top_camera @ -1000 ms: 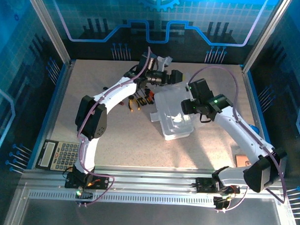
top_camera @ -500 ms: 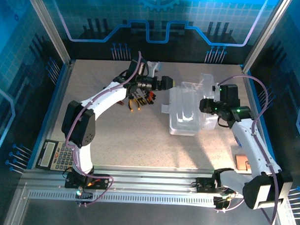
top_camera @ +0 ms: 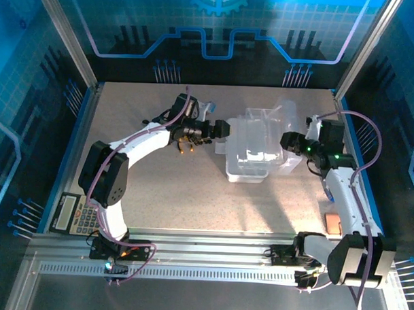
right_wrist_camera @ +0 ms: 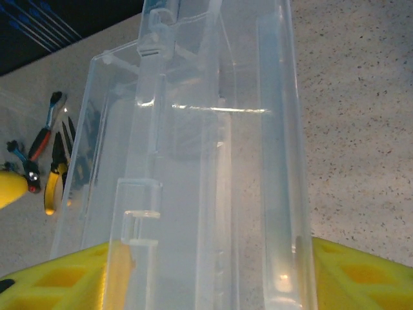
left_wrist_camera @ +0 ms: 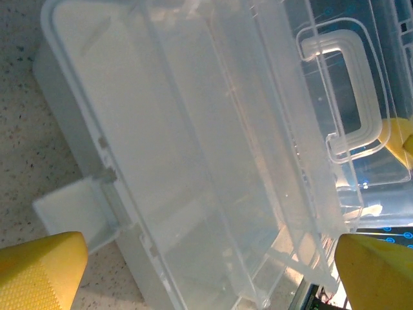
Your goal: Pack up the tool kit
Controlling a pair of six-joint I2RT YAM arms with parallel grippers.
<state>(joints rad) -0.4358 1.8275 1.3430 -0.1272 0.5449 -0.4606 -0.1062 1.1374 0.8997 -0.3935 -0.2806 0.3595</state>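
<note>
The clear plastic case (top_camera: 246, 160) sits mid-table with its lid (top_camera: 279, 127) raised on the right side. My right gripper (top_camera: 291, 141) is shut across the lid's edge, and its yellow fingers (right_wrist_camera: 361, 271) flank the clear plastic (right_wrist_camera: 213, 161). My left gripper (top_camera: 221, 128) hangs open at the case's left side. Its fingers (left_wrist_camera: 39, 274) stand wide apart with the case (left_wrist_camera: 193, 148) in front of them, touching nothing. The hand tools (top_camera: 187, 139) lie in a pile under the left arm. Yellow-handled pliers (right_wrist_camera: 50, 187) and a red-handled tool (right_wrist_camera: 40, 141) show beyond the case.
A grey calculator (top_camera: 79, 214) lies at the near left by the rail. A small copper-coloured block (top_camera: 334, 223) sits near the right arm's base. Blue walls (top_camera: 78, 130) close in the table's sides and back.
The right gripper has pulled back to the right, and the lid has swung open. The left gripper has come down towards the case's left side, staying open.
</note>
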